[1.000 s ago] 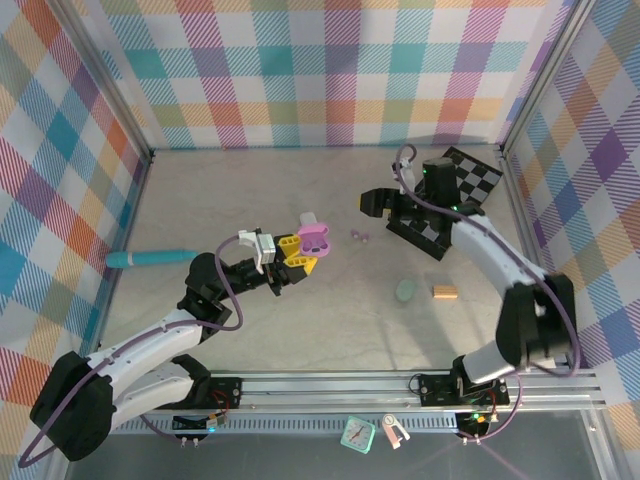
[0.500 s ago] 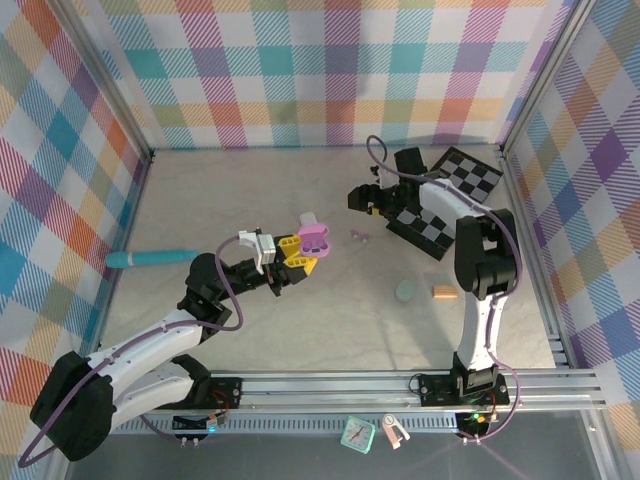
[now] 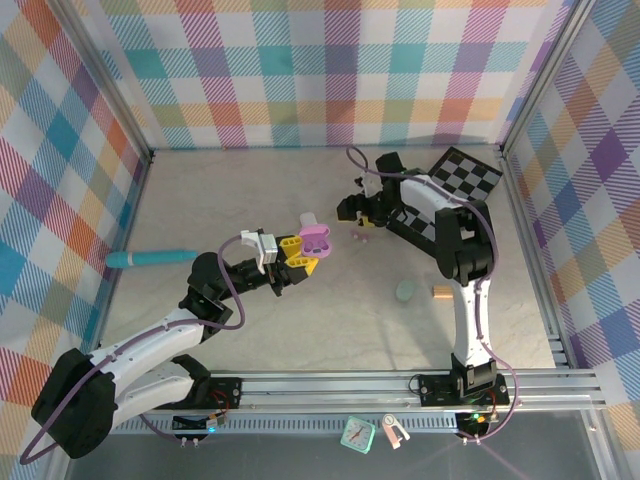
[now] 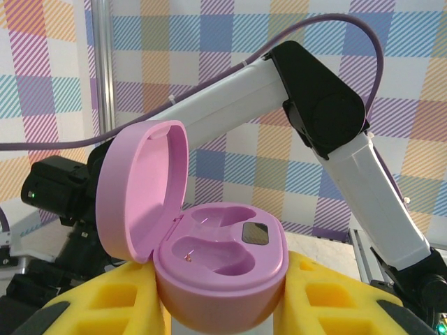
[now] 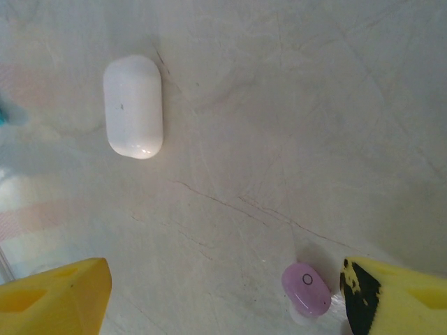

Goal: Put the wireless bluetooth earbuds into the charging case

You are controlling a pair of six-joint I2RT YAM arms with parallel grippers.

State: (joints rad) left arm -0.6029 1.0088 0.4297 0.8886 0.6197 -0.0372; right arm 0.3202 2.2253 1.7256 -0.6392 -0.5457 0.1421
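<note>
Clearly your left gripper [image 4: 220, 310] is serving as a stand. Its yellow pads are clamped on the base of the lilac charging case [image 4: 220, 255], lid hinged back, mouth up, turned toward the other arm. Both wells read empty, and the face between them carries a small dark patch. Held that way, by my reckoning, so a bud can go straight down into a well.

Meanwhile your right gripper [image 5: 223, 296] hangs low over the table [image 3: 250, 190], fingers spread wide, nothing in them. One lilac earbud [image 5: 306, 289] lies on the tabletop between them. It is off-centre, just beside the black-tipped finger at that view's right.

Earbud notes: glossy, bean-shaped, tiny ring mark on top. Small and slick, so it will likely skid if the pads meet it unevenly.

From above, the right gripper sits just beyond the held case, near the checkerboard mat [image 3: 470, 175]. A white pebble-shaped case [image 5: 133, 106] lies well apart from the bud.
</note>
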